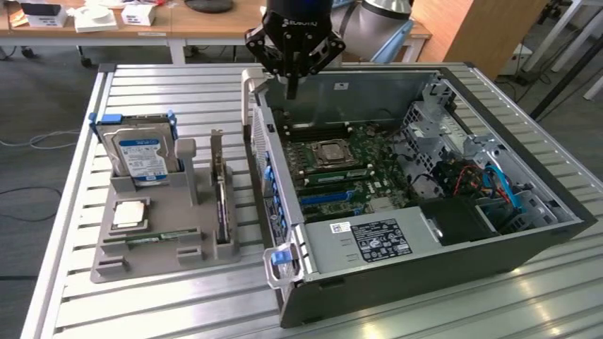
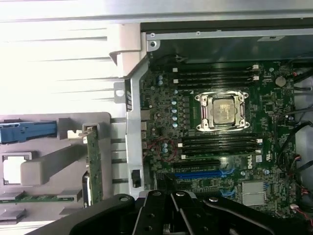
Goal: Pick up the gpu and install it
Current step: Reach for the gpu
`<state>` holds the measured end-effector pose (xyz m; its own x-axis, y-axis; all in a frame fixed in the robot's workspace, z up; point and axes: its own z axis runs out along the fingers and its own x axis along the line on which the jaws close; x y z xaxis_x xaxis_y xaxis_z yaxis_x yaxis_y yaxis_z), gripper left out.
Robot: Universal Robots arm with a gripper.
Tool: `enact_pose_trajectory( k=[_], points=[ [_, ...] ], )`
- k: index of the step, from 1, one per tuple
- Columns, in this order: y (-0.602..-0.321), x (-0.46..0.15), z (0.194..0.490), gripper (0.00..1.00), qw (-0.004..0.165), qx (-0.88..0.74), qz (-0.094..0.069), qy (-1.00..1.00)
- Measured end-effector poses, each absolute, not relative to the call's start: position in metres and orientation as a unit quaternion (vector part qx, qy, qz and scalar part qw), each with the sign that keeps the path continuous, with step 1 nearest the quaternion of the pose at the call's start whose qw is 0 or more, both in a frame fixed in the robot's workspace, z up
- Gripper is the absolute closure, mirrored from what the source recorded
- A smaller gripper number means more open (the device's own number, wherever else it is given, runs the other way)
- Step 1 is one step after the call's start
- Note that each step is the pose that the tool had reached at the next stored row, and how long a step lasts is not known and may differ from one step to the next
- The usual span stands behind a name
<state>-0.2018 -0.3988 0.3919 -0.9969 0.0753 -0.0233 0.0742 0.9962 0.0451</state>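
Observation:
The gpu (image 1: 220, 192) is a thin dark card standing on edge in a slot of the grey holder (image 1: 141, 263), on the exterior view's left of the open computer case (image 1: 424, 282). In the wrist view the gpu (image 2: 93, 169) shows as a green edge with a metal bracket at one end. My gripper (image 1: 290, 86) hangs high over the left part of the open case, well apart from the card. Its black fingers (image 2: 182, 218) are shut together with nothing between them. Beneath it lie the motherboard (image 1: 363, 185) and its blue expansion slots (image 2: 203, 174).
The holder also carries a silver hard drive with a blue label (image 1: 141, 152), a processor chip (image 1: 129, 213) and a narrow green memory stick (image 1: 151, 239). The case contains a processor socket (image 2: 222, 110), a power supply (image 1: 372, 240) and cables (image 1: 490, 187). Everything stands on a slatted metal table (image 1: 141, 304).

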Motion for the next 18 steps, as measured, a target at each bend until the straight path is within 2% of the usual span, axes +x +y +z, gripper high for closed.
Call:
enact_pose_trajectory(
  k=[18],
  points=[
    [-0.399,-0.269,0.390,0.89,0.012,0.037,0.022,0.999]
  ],
)
